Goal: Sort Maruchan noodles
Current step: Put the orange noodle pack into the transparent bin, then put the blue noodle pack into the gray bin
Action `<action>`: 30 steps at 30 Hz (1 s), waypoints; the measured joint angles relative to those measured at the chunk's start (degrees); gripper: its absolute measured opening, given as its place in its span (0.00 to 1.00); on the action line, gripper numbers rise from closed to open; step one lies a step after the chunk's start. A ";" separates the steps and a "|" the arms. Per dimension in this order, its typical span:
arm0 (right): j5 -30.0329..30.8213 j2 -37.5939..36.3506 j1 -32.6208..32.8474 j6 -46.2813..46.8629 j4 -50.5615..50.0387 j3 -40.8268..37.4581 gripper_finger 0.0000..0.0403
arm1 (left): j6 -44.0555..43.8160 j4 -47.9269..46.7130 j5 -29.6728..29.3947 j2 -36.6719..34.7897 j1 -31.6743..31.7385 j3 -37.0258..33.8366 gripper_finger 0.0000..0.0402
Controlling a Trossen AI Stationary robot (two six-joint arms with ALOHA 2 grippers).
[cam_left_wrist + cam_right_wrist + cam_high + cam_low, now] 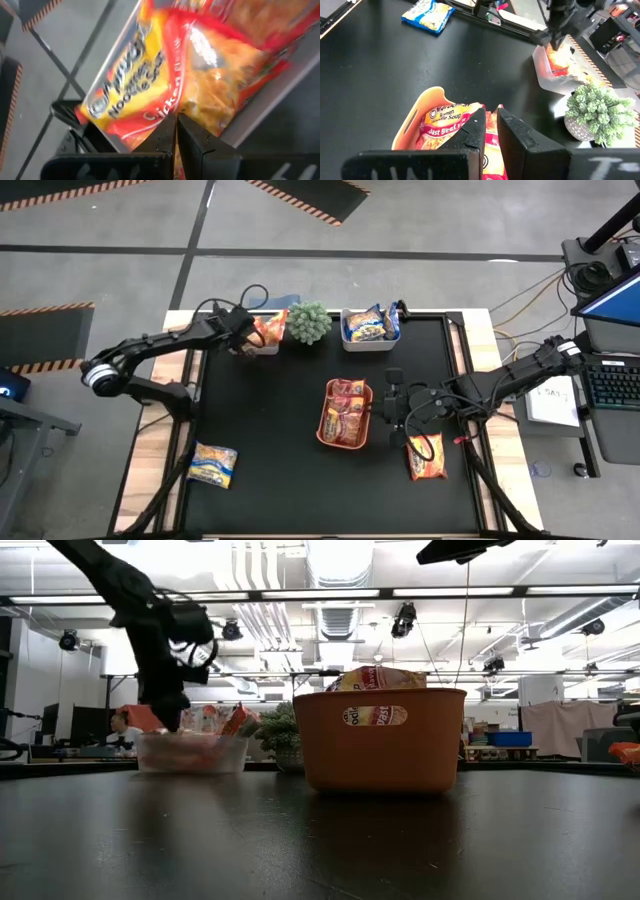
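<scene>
My left gripper [246,340] reaches into the clear bin [262,346] at the far left and is shut on an orange noodle packet [165,75]. That packet leans on the bin's wall [236,721]. My right gripper [491,112] is shut and empty. It hovers by the right side of the orange tray [322,420], which holds dark red packets [346,412]. Another red packet [427,456] lies flat on the mat at the near right. A yellow-and-blue packet [213,465] lies flat at the near left. Further yellow-and-blue packets [368,326] fill the second clear bin. My left gripper has the orange packet's near edge [172,111] between its two closed fingers. The fingertips [165,131] hide the exact place of contact. The fingers come slanting down from the table's left. The packet stands tilted in the bin, leaning on its wall.
A small potted plant [309,322] stands between the two clear bins at the far edge. Bare black mat [270,410] lies between the tray and the left side. Cables and a laptop stand off the table's right edge.
</scene>
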 joint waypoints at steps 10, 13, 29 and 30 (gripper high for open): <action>0.00 0.00 0.00 1.35 0.03 0.00 0.09 | -2.45 -0.59 0.42 1.35 -1.47 1.06 0.00; 0.00 0.00 0.00 5.68 0.04 -0.06 0.09 | -4.52 -1.00 0.61 -2.08 -3.36 2.49 0.00; -11.99 0.00 0.00 55.93 -20.56 -1.01 0.09 | -17.35 14.18 17.07 -18.25 -28.00 -2.82 0.00; -13.51 0.00 0.00 58.22 -21.23 -1.01 0.09 | -17.38 14.31 17.08 -18.50 -29.94 -3.01 0.00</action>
